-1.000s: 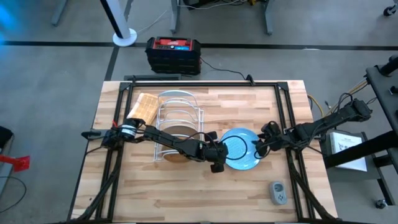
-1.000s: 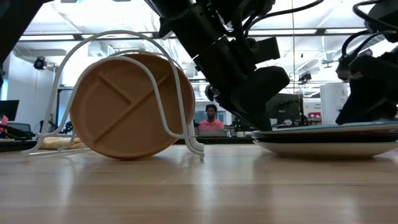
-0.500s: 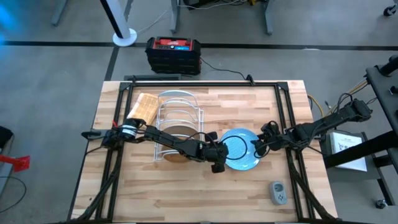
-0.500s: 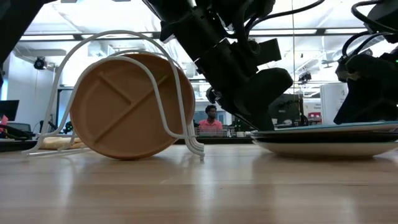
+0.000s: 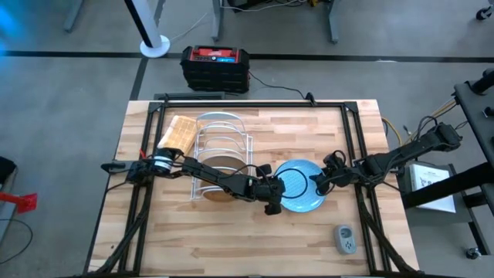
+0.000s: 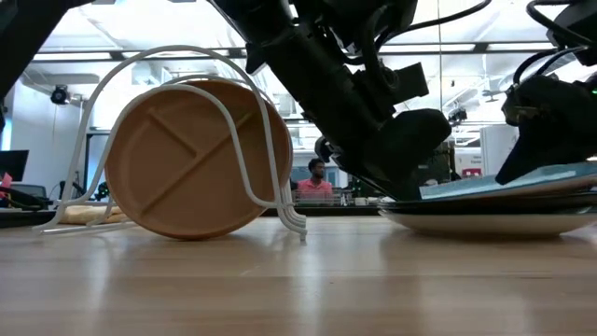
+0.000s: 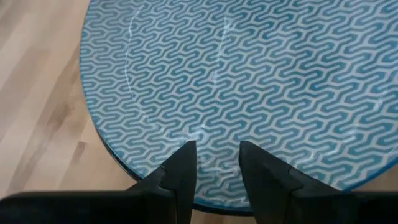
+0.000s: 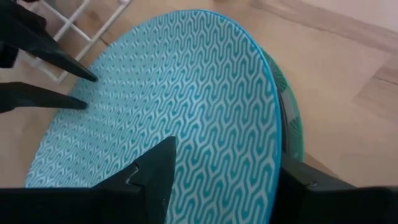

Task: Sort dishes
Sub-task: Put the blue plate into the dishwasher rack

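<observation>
Blue plate (image 6: 508, 182) now tipped up off stack (image 6: 485, 220). Right gripper (image 5: 318, 184) still open around its edge; left gripper (image 5: 272, 202) open at other edge. Rack (image 5: 220, 147) next.

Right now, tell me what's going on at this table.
Both arms are working on the light blue plate, the top one of a stack on the wooden table. The right gripper has the plate's right edge between its fingers and has tipped that side up; in the low view the plate slants above the plates beneath. The left gripper sits at the plate's left edge, fingers apart. A brown divided plate stands in the white wire rack.
</observation>
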You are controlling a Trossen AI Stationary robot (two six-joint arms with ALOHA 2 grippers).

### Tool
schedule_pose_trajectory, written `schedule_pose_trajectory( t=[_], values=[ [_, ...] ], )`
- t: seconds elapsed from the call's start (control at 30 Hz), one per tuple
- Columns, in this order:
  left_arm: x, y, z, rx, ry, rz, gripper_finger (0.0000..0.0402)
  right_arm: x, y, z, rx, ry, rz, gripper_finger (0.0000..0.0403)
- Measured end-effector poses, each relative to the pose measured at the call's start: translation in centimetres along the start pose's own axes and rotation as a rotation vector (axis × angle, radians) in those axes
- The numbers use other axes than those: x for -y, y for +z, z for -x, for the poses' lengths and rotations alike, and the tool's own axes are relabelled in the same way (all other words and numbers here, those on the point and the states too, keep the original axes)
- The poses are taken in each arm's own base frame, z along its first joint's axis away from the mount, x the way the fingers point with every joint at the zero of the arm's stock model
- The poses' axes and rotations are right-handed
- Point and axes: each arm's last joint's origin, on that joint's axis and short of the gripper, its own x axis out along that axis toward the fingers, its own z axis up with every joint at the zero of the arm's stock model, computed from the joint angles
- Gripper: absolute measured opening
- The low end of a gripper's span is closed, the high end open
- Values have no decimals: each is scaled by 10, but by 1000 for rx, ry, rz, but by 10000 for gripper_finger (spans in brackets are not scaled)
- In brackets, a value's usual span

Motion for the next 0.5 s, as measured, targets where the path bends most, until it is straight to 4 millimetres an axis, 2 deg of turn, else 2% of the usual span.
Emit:
schedule_pose_trajectory(
  t=[0.5],
  values=[
    [1,-1,-3,8,-1,-2,115,1,1,0,43,-14,-7,94]
  ],
)
